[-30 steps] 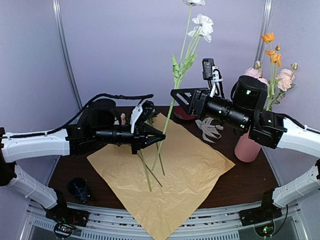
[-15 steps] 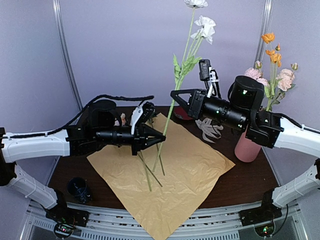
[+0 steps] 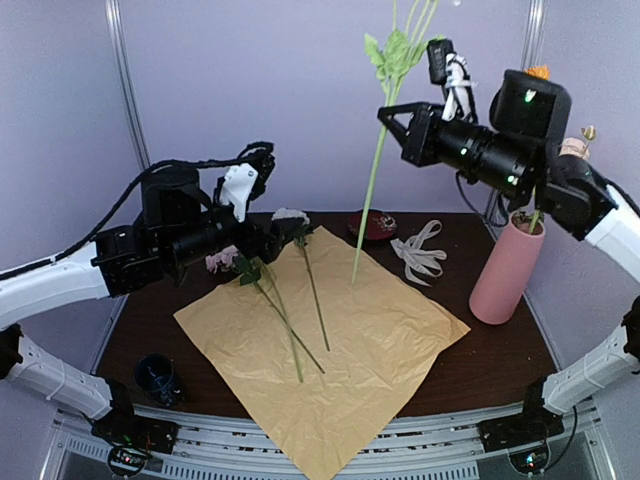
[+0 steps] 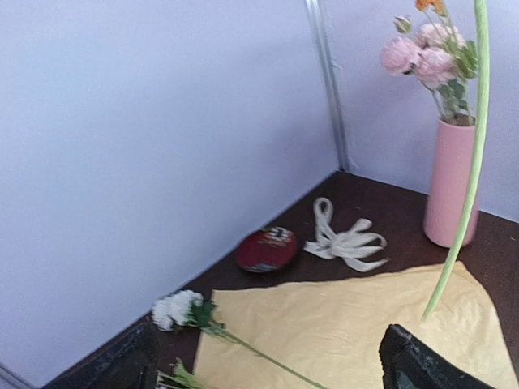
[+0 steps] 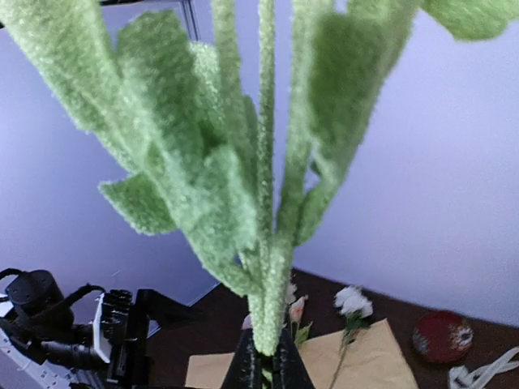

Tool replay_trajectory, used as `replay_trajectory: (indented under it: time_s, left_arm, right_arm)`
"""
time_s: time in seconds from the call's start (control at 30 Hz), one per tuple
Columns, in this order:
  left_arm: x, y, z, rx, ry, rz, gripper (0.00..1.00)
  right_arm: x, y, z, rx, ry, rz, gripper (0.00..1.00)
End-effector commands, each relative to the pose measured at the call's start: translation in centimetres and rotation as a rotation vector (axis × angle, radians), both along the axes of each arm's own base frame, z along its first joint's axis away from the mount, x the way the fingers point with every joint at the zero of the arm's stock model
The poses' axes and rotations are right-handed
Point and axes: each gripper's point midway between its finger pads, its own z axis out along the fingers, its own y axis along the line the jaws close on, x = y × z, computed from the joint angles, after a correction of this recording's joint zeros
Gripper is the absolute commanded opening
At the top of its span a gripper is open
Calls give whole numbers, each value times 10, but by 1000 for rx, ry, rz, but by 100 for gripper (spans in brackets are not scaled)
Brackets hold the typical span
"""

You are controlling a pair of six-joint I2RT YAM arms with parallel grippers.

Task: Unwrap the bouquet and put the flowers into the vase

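The bouquet is undone: its tan paper lies flat and the cream ribbon lies loose. My right gripper is shut on a long green flower stem that hangs high over the table; in the right wrist view the fingers pinch the leafy stem. My left gripper is open and holds nothing, with its fingers wide apart above the paper. Three flowers lie on the paper. The pink vase at the right holds pink and orange flowers.
A dark red dish sits at the back of the table, beside the ribbon. A small dark blue cup stands at the near left. Walls close in at the back and on both sides.
My left gripper opened, let the stems go and pulled up and back to the left. My right gripper shut on the long stem and lifted it up and to the right.
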Motion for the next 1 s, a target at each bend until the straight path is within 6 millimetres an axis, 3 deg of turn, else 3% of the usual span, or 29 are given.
replay_trajectory:
  time_s: [0.0,0.17,0.33,0.5,0.77,0.97]
  left_arm:
    - [27,55,57,3,-229,308,98]
    - [45,66,32,51,-245,375,98]
    - [56,70,-13,114,-206,394,98]
    - [56,67,-28,114,-179,383,98]
    - [55,61,-40,102,-139,359,98]
    - [55,61,-41,100,-131,357,98]
  right_arm:
    - [16,-104,57,-188,-101,-453,0]
    - [18,-167,70,-296,-103,-737,0]
    - [19,-213,78,-290,-86,-902,0]
    - [8,-251,102,-223,-95,-1021,0]
    - [-12,-286,126,-114,-125,-1119,0]
    - [-21,-299,127,-109,-126,-1164,0]
